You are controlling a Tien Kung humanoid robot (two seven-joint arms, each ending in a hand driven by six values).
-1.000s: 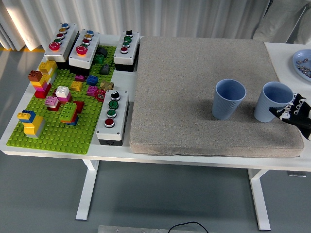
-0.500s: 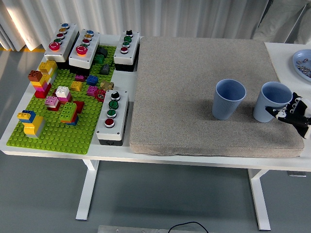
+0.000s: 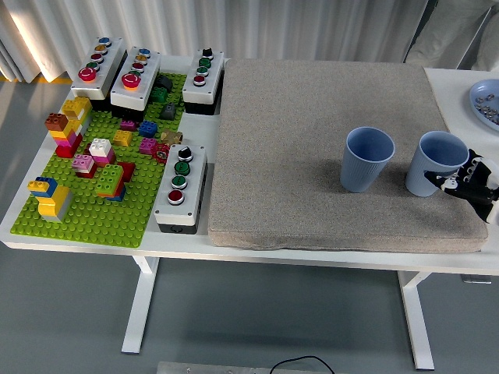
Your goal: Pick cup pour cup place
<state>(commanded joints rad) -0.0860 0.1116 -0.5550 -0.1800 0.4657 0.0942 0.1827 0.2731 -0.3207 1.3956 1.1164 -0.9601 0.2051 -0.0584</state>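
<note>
**Q:** Now, where is your robot hand [image 3: 466,181], and what could go wrong?

**A:** It enters at the right edge of the frame, with my fingers [image 3: 451,182] against the lower right side of the right-hand blue cup [image 3: 438,162]. Whether they have closed around it I cannot tell; only the fingertips show. That cup stands upright on the grey mat [image 3: 312,132], near the mat's right edge. The second blue cup [image 3: 366,158] stands just left of it, apart, also upright.

**Q:** The risks, then?

**A:** Three, in my judgement. A one-sided push could tip the right-hand cup or slide it left into its neighbour. A grasp low on a tapered wall could slip as I lift. Neither cup's contents are visible, so a hasty tilt might spill.

**Q:** And the setting?

**A:** The mat covers the right half of the white surface [image 3: 327,258]. At left lies a green baseplate [image 3: 97,222] with coloured bricks, ringed by four grey button boxes [image 3: 180,188]. A blue plate [image 3: 486,104] shows at the upper right. Pale curtains [image 3: 312,27] hang behind; grey floor lies below.
</note>
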